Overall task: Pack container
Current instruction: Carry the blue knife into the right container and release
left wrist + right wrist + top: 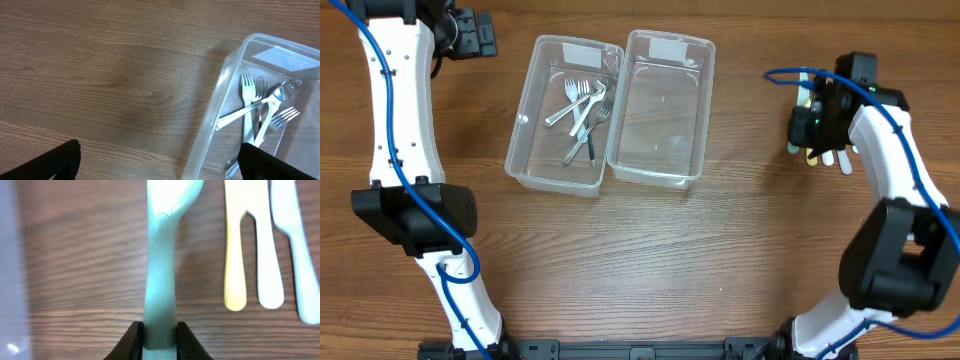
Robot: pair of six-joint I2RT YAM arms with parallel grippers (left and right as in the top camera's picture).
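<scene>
Two clear plastic containers stand side by side at the table's back. The left container [535, 165] holds several metal forks [582, 112]; the right container [660, 172] is empty. My right gripper [159, 342] is shut on the handle of a pale green plastic utensil [160, 280], held over the wood at the right [805, 105]. Beside it lie a yellow plastic utensil [235, 280] and two white ones [270, 275]. My left gripper [159, 162] is open and empty, hovering by the left container's far left corner, forks [255, 112] visible inside.
The plastic utensils lie in a small group on the wood at the right [830, 155], beneath my right wrist. A clear container edge shows blurred at the left of the right wrist view [12, 270].
</scene>
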